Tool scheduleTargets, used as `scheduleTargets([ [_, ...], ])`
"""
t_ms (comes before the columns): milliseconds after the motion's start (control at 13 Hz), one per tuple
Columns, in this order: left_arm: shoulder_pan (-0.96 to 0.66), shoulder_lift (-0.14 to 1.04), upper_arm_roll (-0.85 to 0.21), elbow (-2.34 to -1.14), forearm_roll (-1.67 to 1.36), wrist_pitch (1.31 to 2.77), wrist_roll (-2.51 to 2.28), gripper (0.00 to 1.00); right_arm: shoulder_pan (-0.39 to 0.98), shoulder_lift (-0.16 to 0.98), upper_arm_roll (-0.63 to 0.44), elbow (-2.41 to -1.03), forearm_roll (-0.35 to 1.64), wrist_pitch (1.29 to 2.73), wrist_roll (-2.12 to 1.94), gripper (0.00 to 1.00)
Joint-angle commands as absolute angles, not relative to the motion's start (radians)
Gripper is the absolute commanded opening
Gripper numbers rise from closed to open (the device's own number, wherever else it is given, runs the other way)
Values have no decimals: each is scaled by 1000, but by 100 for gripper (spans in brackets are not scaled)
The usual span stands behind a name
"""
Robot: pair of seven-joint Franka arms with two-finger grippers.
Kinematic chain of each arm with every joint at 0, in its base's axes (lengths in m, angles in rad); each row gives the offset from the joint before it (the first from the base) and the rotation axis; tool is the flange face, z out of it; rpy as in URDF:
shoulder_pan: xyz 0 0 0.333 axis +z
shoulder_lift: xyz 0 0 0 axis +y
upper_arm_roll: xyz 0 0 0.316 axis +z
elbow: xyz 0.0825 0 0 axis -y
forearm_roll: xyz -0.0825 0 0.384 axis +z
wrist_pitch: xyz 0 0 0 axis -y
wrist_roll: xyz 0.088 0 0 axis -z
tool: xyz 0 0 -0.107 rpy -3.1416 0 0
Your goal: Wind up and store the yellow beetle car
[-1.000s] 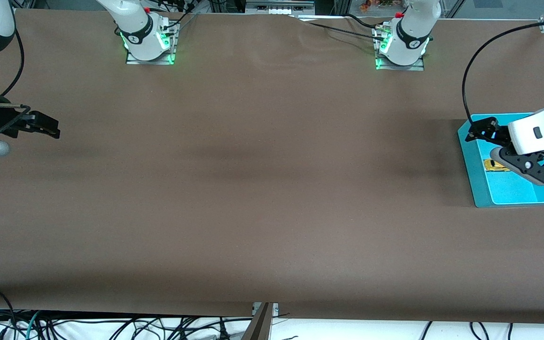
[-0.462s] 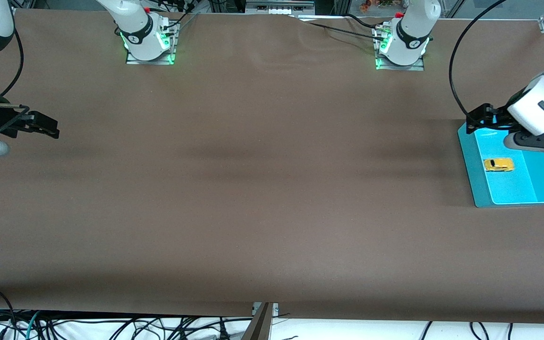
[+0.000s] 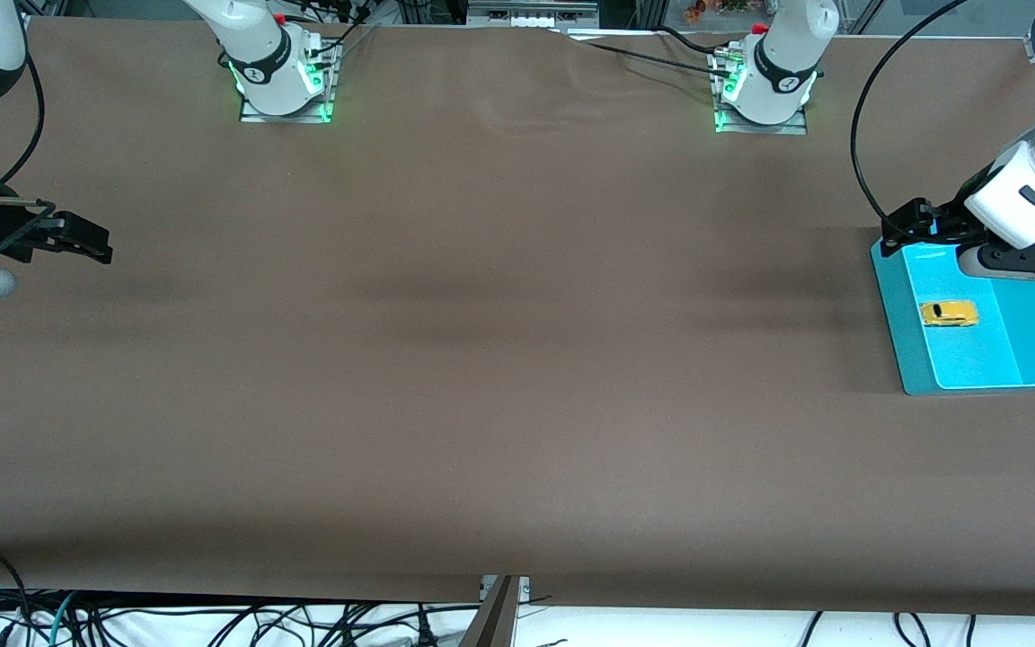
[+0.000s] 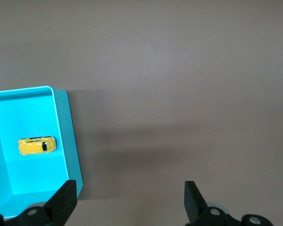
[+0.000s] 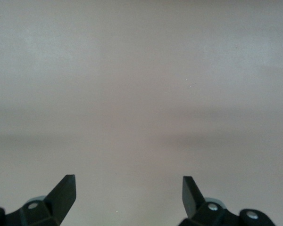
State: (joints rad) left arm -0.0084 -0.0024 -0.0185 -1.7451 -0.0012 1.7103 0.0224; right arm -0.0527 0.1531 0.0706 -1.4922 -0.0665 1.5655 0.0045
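Two arms show on my screens, and neither holds anything; the yellow beetle car [image 3: 948, 314] sits inside the teal bin [image 3: 895, 305] at the left arm's end of the worktop [image 3: 482, 359], resting on the bin's floor on its wheels, close to the bin wall that faces the middle of the worktop but, as far as I can see, not touching it; in the left wrist view the car [image 4: 37, 146] lies lengthwise across the bin [image 4: 68, 136], dark windows visible.

I see the left end effector [image 3: 1025, 265] up in the air over the edge of the bin that lies farthest from the front camera; its fingers [image 4: 66, 200] are spread wide apart with nothing between them, and the car is clear of them; one fingertip hangs over the bin's corner, the other over bare worktop.

I see the right end effector [image 3: 91, 243] waiting over the worktop at the right arm's end, well apart from the bin; its fingers [image 5: 66, 190] are likewise spread wide and empty, with only plain brown worktop beneath them in the right wrist view.
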Motion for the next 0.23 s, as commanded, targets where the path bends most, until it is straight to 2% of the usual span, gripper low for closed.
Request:
scheduleTargets([
  [0,-18,-38,-5,-1779,-23,1729,11,100,-54,153,72,-1488,-77,1568,20,100],
  [154,-17,-38,-5,-1779,-23,1729,11,100,-54,153,72,-1488,-77,1568,20,100],
])
